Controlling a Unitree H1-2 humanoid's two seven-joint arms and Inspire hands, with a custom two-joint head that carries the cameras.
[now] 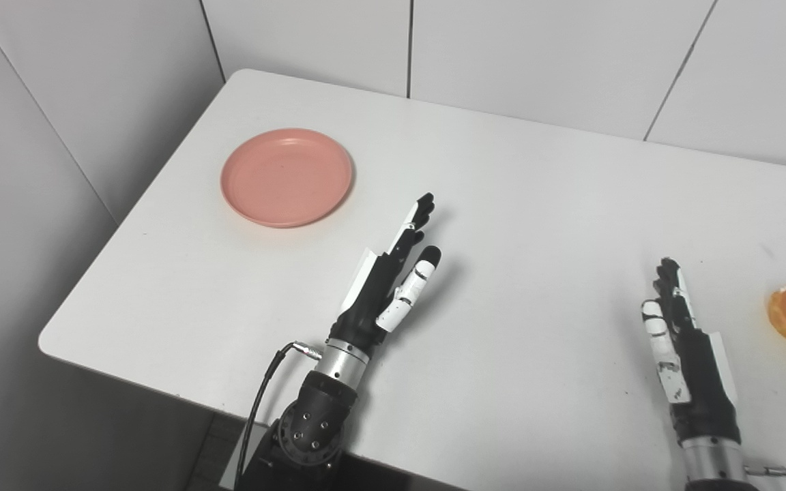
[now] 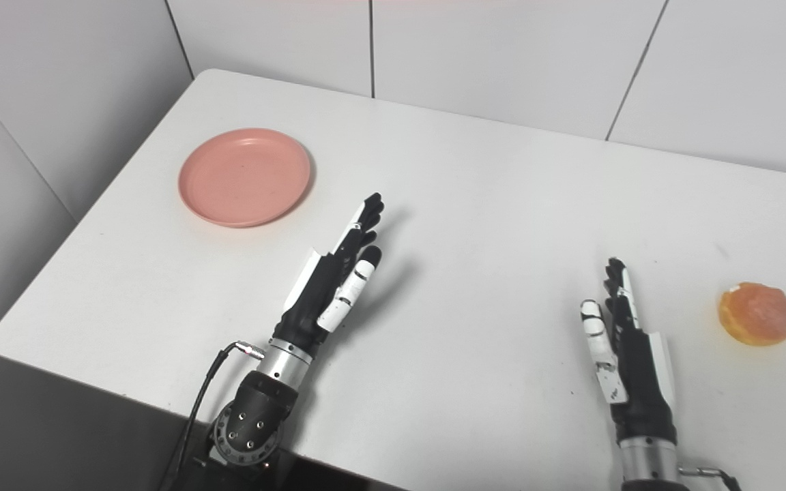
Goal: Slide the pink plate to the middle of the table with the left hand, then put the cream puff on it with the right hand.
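At the bottom edge of the frame two black-and-white arms rise over the near rim of a white table [image 1: 502,382]. The left hand [image 1: 393,283], lower centre, is held edge-on with its fingers [image 1: 419,217] stretched straight and close together, pointing up and right; it holds nothing, and its shadow falls on the tabletop just to its right. A black cable [image 1: 263,395] loops from its silver wrist down past the table edge. The right hand [image 2: 621,334], lower right, likewise stands flat and extended, fingers pointing toward the top of the frame, empty.

To the right of that hand, at mid-height near the right edge, the cream puff [image 2: 757,314] sits on the bare surface, orange-brown and rounded, apart from the fingers. In the left eye view it is cut by the frame edge.

Farther up, in the upper left, the pink plate [image 1: 287,177] lies flat near the table's left edge, well apart from the left hand and with nothing on it.

The tabletop is smooth, matt white with rounded corners. Beyond it, light grey wall panels [image 1: 536,54] with dark vertical seams fill the top of the frame, and a further grey panel runs down the left side.
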